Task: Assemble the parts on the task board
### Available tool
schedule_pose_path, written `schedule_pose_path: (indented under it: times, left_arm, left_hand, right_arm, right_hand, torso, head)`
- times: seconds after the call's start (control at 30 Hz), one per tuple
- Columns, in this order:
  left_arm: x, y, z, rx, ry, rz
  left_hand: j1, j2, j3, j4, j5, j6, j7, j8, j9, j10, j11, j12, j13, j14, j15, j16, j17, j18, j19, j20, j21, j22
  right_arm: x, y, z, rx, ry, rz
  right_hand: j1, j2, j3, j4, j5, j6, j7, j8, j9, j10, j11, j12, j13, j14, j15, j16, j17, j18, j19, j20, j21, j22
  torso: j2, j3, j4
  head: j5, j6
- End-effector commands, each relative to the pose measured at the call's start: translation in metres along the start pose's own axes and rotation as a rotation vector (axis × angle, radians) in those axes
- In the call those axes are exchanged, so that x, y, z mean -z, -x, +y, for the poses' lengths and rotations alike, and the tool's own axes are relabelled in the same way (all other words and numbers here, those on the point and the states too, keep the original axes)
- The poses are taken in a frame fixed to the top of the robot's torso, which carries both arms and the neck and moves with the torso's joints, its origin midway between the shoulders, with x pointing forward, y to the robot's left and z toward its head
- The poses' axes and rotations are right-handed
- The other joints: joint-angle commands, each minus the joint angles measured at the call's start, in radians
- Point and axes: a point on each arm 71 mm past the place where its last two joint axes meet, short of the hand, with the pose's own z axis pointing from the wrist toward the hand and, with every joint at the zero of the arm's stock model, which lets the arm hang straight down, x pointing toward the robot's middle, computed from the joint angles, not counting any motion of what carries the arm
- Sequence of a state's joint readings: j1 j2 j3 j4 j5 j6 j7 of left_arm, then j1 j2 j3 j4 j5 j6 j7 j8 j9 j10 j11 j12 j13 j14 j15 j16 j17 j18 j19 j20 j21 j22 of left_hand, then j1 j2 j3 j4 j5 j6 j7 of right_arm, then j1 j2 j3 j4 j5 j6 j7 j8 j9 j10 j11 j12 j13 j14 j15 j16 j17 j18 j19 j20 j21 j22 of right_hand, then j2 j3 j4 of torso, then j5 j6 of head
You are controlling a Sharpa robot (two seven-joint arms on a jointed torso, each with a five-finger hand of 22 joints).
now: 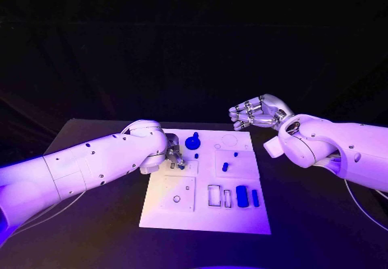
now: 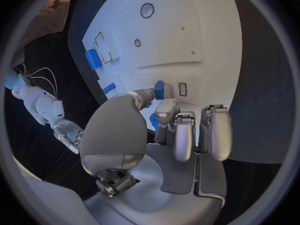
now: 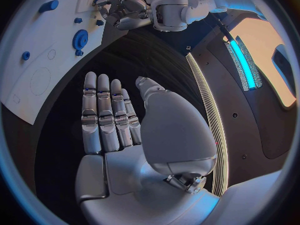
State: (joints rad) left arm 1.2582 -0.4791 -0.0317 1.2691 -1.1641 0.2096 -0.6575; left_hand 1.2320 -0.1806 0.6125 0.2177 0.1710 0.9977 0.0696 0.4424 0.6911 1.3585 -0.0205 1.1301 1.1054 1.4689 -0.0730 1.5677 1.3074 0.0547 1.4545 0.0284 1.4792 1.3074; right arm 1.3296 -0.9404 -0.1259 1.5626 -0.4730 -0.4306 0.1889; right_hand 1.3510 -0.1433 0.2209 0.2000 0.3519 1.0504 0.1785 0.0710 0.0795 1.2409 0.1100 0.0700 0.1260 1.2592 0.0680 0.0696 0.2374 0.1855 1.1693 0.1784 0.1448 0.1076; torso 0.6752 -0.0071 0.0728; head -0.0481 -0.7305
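The white task board (image 1: 202, 216) lies mid-table, also in the right wrist view (image 3: 31, 92). My left hand (image 1: 172, 158) is low over its far left part. There its thumb and a finger pinch a small blue part (image 2: 159, 89) beside a small rectangular slot (image 2: 182, 89). A blue gear (image 1: 192, 143) stands just right of that hand, also seen from the right wrist (image 3: 80, 38). My right hand (image 1: 254, 112) hangs raised beyond the board's far right corner, and its fingers (image 3: 103, 115) are stretched out with nothing in them.
More blue parts lie on the board: a thick block (image 1: 241, 196) and a bar (image 1: 254, 197) near the front right slots, and small pieces (image 1: 225, 166) mid-board. A round hole (image 1: 176, 198) sits front left. Black table (image 1: 315, 224) surrounds the board.
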Motion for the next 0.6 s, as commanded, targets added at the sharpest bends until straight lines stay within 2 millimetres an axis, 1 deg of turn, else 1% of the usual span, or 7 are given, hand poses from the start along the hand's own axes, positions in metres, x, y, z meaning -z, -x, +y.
schedule_pose_path:
  times: [0.03,0.13,0.2,0.27,0.4,0.5,0.6]
  left_arm:
    - [0.000,-0.002,-0.001,-0.011,0.001,-0.009]
    - [0.002,-0.001,0.000,0.019,-0.005,-0.037]
    - [0.003,-0.001,0.001,0.049,-0.012,-0.054]
    - [0.005,0.000,0.002,0.078,-0.019,-0.069]
    - [0.009,0.001,0.003,0.131,-0.031,-0.108]
    - [0.012,0.002,0.004,0.165,-0.038,-0.140]
    - [0.013,0.000,0.005,0.184,-0.041,-0.158]
  left_hand:
    - [-0.001,0.008,0.153,-0.158,0.001,0.011,-0.020,0.004,-0.001,0.006,-0.005,0.004,0.000,0.102,-0.007,0.003,0.263,-0.011,0.006,-0.003,0.006,0.064]
    - [0.000,0.010,0.156,-0.163,0.003,0.012,-0.022,0.008,0.000,0.008,-0.007,0.007,0.001,0.102,-0.008,0.003,0.263,-0.012,0.008,-0.003,0.007,0.068]
    - [0.000,0.011,0.160,-0.169,0.003,0.013,-0.023,0.012,0.001,0.012,-0.008,0.010,0.004,0.102,-0.010,0.003,0.263,-0.013,0.011,-0.004,0.009,0.072]
    - [-0.001,0.011,0.161,-0.171,0.004,0.014,-0.024,0.015,0.002,0.013,-0.009,0.012,0.005,0.102,-0.010,0.003,0.263,-0.013,0.012,-0.005,0.010,0.074]
    - [-0.004,0.009,0.165,-0.176,0.004,0.016,-0.026,0.020,0.004,0.017,-0.010,0.016,0.008,0.102,-0.012,0.003,0.263,-0.014,0.014,-0.006,0.012,0.077]
    - [-0.007,0.009,0.167,-0.178,0.004,0.017,-0.026,0.024,0.004,0.019,-0.011,0.018,0.009,0.102,-0.012,0.003,0.263,-0.015,0.016,-0.007,0.013,0.081]
    - [-0.009,0.010,0.169,-0.178,0.004,0.018,-0.027,0.025,0.005,0.021,-0.011,0.020,0.010,0.102,-0.013,0.003,0.263,-0.015,0.017,-0.007,0.013,0.081]
  right_arm:
    - [0.000,-0.002,0.000,-0.005,0.006,0.017]
    - [0.000,-0.002,0.000,-0.005,0.006,0.017]
    - [0.000,-0.001,0.000,-0.005,0.005,0.015]
    - [0.000,-0.001,0.000,-0.005,0.005,0.014]
    - [0.000,-0.001,-0.001,-0.005,0.005,0.014]
    - [0.000,-0.001,-0.001,-0.005,0.004,0.014]
    - [0.000,-0.001,-0.002,-0.006,0.003,0.014]
  right_hand:
    - [-0.010,-0.003,-0.004,-0.003,0.006,-0.002,0.007,-0.004,-0.002,-0.001,0.008,-0.003,-0.001,-0.003,0.007,-0.005,-0.001,-0.008,-0.006,0.000,0.002,0.002]
    - [-0.012,-0.002,-0.005,-0.002,0.006,-0.002,0.007,-0.003,-0.002,-0.001,0.008,-0.003,-0.001,-0.003,0.007,-0.005,-0.002,-0.008,-0.007,0.001,0.003,0.002]
    - [-0.012,-0.002,-0.005,-0.002,0.006,-0.002,0.007,-0.003,-0.002,-0.001,0.008,-0.003,-0.001,-0.003,0.007,-0.005,-0.002,-0.008,-0.007,0.001,0.003,0.002]
    - [-0.012,-0.002,-0.005,-0.002,0.006,-0.002,0.007,-0.003,-0.002,-0.001,0.008,-0.003,-0.001,-0.003,0.007,-0.005,-0.002,-0.008,-0.007,0.001,0.003,0.002]
    - [-0.012,-0.002,-0.005,-0.002,0.006,-0.002,0.007,-0.003,-0.002,-0.001,0.008,-0.003,-0.001,-0.003,0.007,-0.005,-0.002,-0.008,-0.007,0.001,0.003,0.002]
    - [-0.013,-0.002,-0.005,-0.002,0.007,-0.002,0.007,-0.003,-0.002,-0.002,0.008,-0.003,-0.001,-0.003,0.007,-0.005,-0.002,-0.008,-0.007,0.001,0.003,0.002]
    - [-0.015,-0.001,-0.006,-0.002,0.008,-0.002,0.007,-0.003,-0.002,-0.002,0.009,-0.003,-0.002,-0.003,0.007,-0.005,-0.003,-0.008,-0.008,0.001,0.003,0.002]
  torso:
    - [0.001,0.0001,0.0003]
    - [0.000,0.0004,-0.0007]
    - [0.000,-0.0002,0.0012]
    - [0.000,-0.0003,0.0017]
    - [0.001,-0.0001,0.0020]
    - [0.001,0.0002,0.0013]
    - [0.001,-0.0005,0.0018]
  head:
    - [0.000,0.001]
    - [0.000,0.000]
    - [0.000,0.000]
    - [0.000,0.000]
    - [-0.001,0.001]
    - [0.002,0.001]
    - [0.001,0.000]
